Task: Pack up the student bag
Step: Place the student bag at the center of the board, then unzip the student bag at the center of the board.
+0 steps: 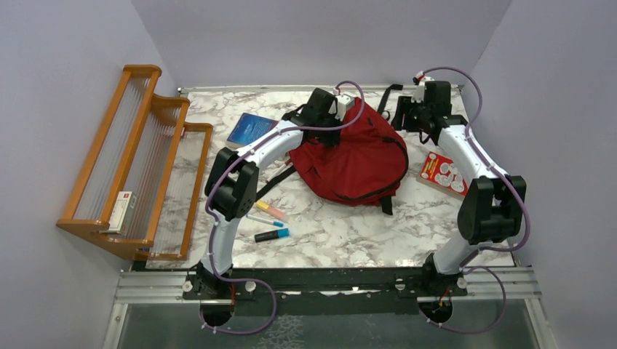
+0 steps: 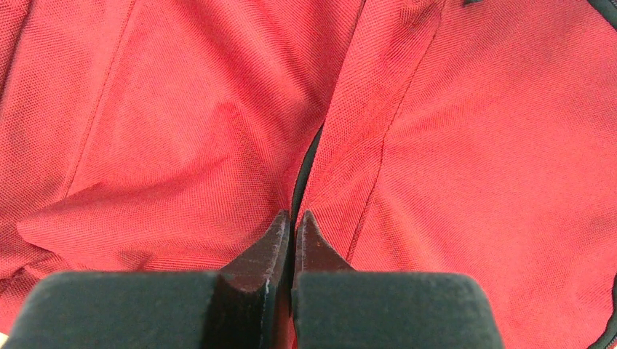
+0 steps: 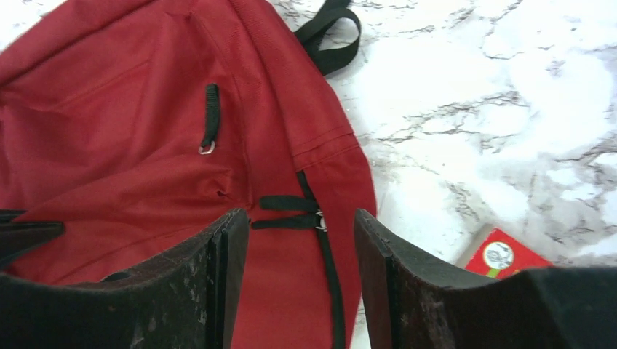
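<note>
Student bag (image 1: 360,156): slumped flat on the marble bench (image 1: 342,233), upper middle of the top view. Soft red fabric, limp and probably light; likely to sag and fold rather than hold shape, so best taken by a zipper pull, seam or black strap.

Left jaws closed tip to tip over the bag's upper left, a black zipper line running up to them; cannot tell whether anything is pinched. Right jaws open, above the bag's right edge, black zipper pulls (image 3: 287,223) under the gap.

Only in the top view: blue book (image 1: 251,129) upper left, highlighters (image 1: 271,235) lower left, wooden rack (image 1: 138,160) far left. Red book (image 1: 442,173) at right, glimpsed by the right wrist too. Only in wrist views: weave and zipper detail.
</note>
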{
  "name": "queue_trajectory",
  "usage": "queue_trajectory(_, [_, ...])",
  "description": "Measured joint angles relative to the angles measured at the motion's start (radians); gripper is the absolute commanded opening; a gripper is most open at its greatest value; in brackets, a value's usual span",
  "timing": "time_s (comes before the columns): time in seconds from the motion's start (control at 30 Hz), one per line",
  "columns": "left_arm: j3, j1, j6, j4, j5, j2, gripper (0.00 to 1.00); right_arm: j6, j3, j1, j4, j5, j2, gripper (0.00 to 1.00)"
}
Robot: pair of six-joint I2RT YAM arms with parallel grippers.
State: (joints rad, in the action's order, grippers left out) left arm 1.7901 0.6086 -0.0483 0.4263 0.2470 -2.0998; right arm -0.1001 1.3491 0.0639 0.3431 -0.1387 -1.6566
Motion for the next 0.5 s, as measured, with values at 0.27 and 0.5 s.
queue_trajectory(0.27, [0.000,-0.001,0.000,-0.001,0.010,0.000,0.00,0.176,-0.097,0.000,-0.075,-0.006,0.007,0.54])
queue_trajectory(0.5, [0.000,-0.005,-0.001,-0.003,0.022,0.000,0.00,0.341,0.066,0.000,0.072,-0.193,-0.072,0.57])
